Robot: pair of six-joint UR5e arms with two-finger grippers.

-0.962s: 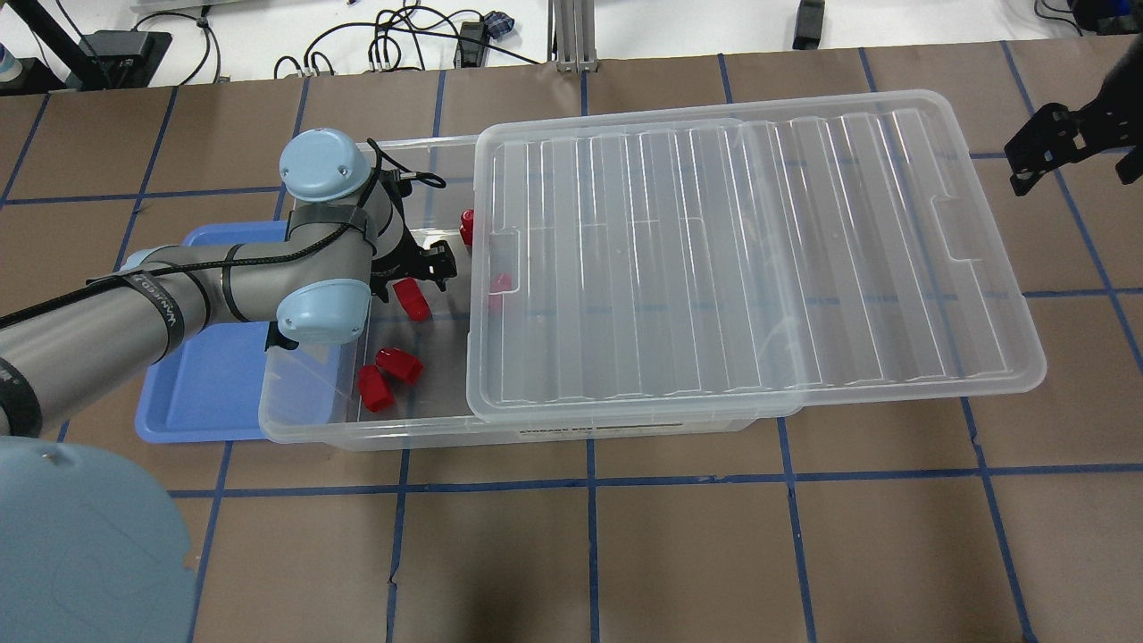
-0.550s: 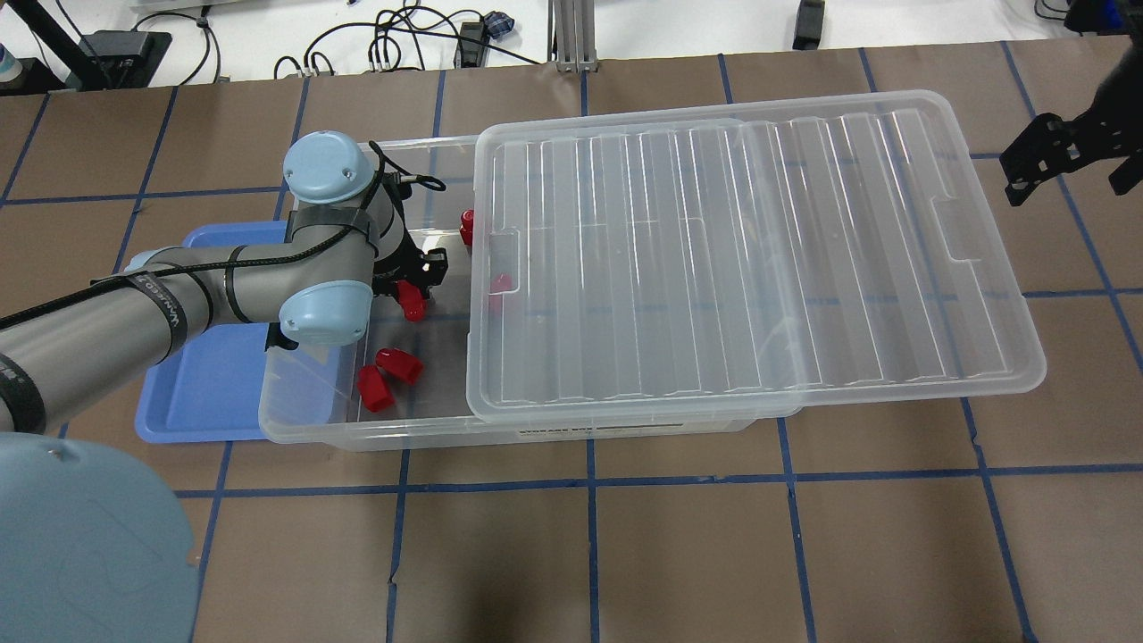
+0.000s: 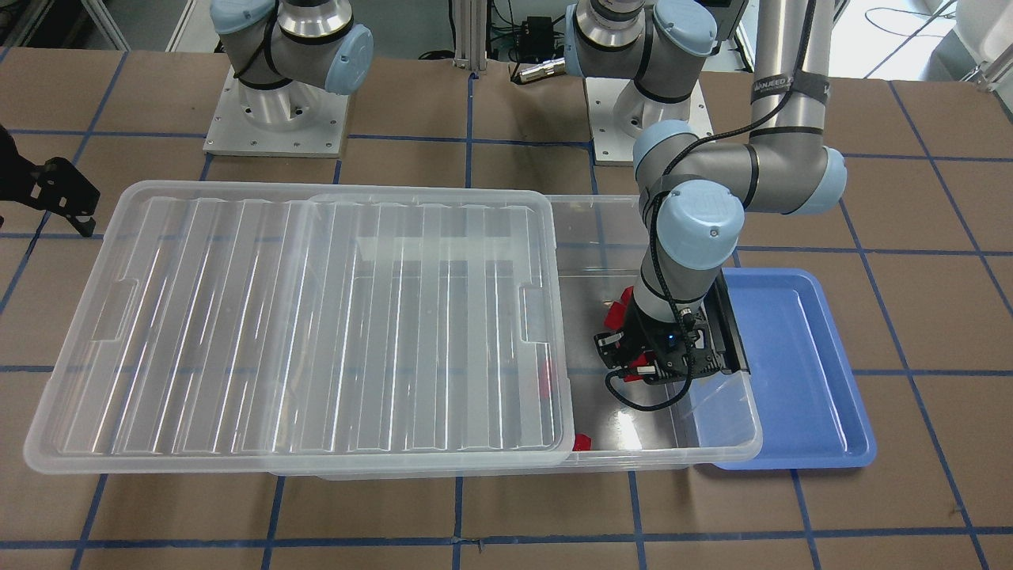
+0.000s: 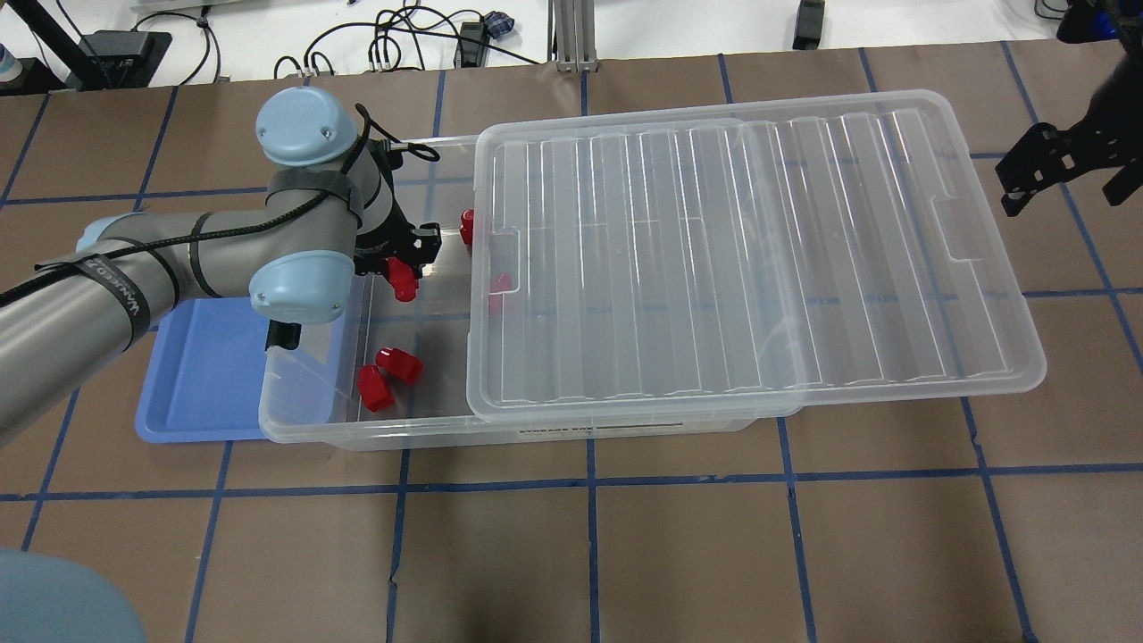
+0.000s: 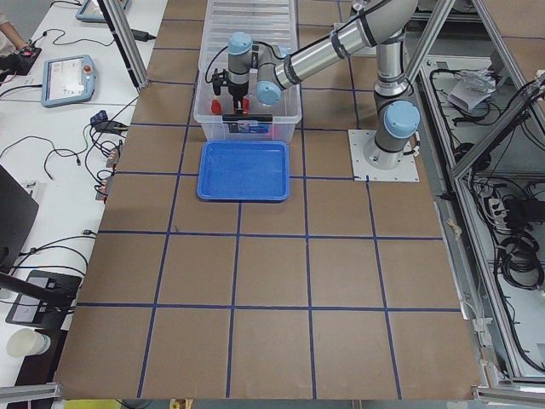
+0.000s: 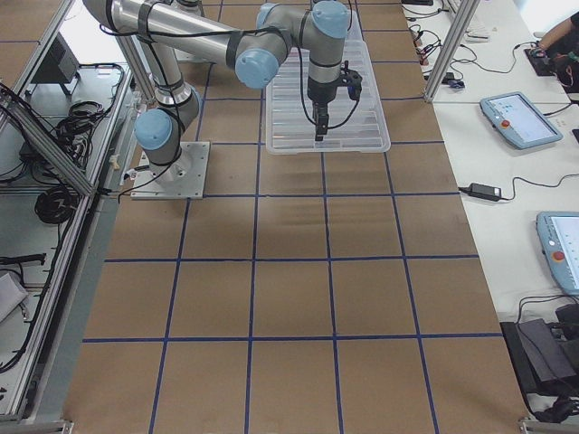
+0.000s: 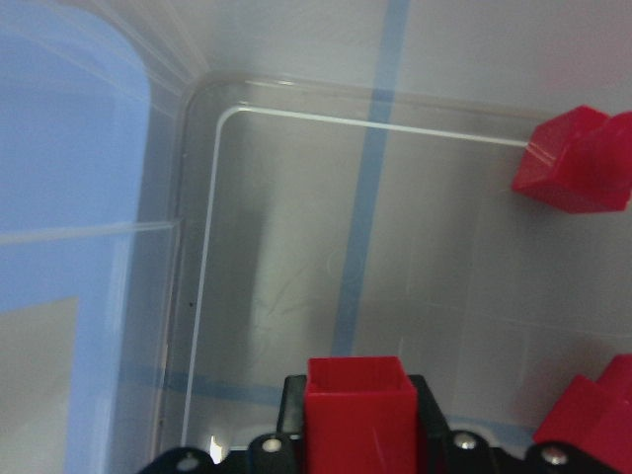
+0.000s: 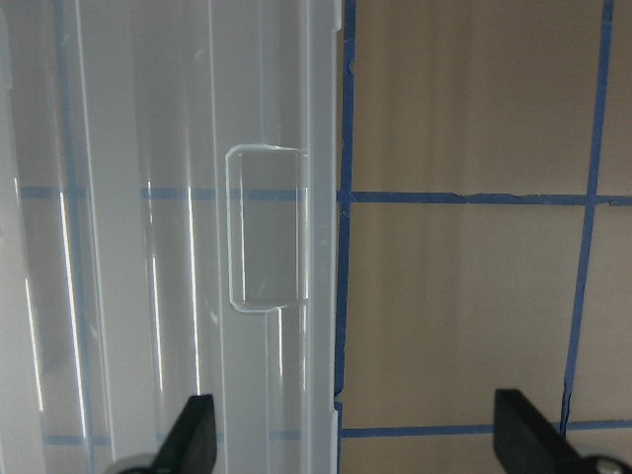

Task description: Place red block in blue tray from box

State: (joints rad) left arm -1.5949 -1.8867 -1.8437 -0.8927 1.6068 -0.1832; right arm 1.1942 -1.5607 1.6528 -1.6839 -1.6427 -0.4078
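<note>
The left claw is gripping the red block clear of the floor of the clear box. It is doing so inside the uncovered end, near the wall facing the blue tray. The block's long axis is running across the fingers, roughly level, with one end sticking out sideways. Two spare blocks are lying together near the box's wall on the side of the arm bases, and a third spare block is sitting by the opposite wall. The ribbed lid is lying askew over the rest of the box. The right claw is hovering spread wide, holding nothing, over the lid's edge and the bench. The tray is sitting just beside the box's open end.
</note>
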